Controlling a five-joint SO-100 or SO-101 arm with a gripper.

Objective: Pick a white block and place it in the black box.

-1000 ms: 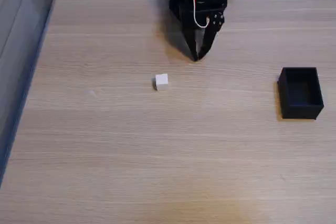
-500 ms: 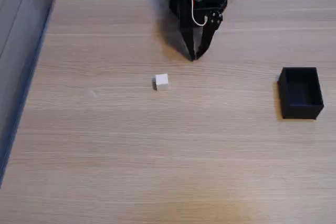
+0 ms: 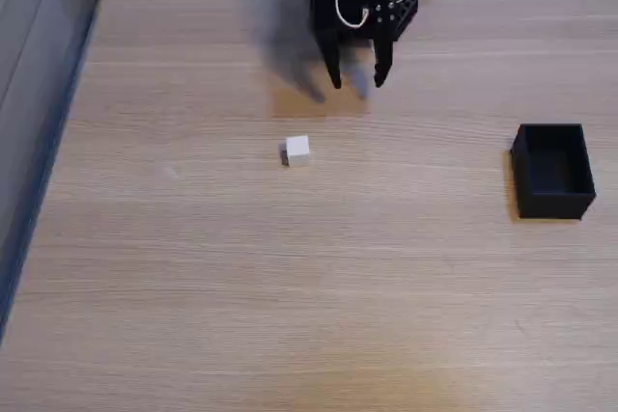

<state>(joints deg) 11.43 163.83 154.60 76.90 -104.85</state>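
A tiny white block [image 3: 297,150] lies alone on the wooden table, a little left of centre. The black box [image 3: 552,170], open-topped and with nothing visible inside, stands near the right edge. My black gripper [image 3: 357,81] hangs at the far side of the table, up and to the right of the block and well apart from it. Its two fingers point down and are spread, with nothing between them. Red and white wires loop over its body.
The light wooden table [image 3: 290,287] stretches wide around the block and box. Its left edge [image 3: 53,142] runs along a grey wall. Clutter sits beyond the far edge behind the arm.
The gripper has lifted and pulled back toward the far edge, and its fingers went from closed at the tips to spread apart. Block and box have not moved.
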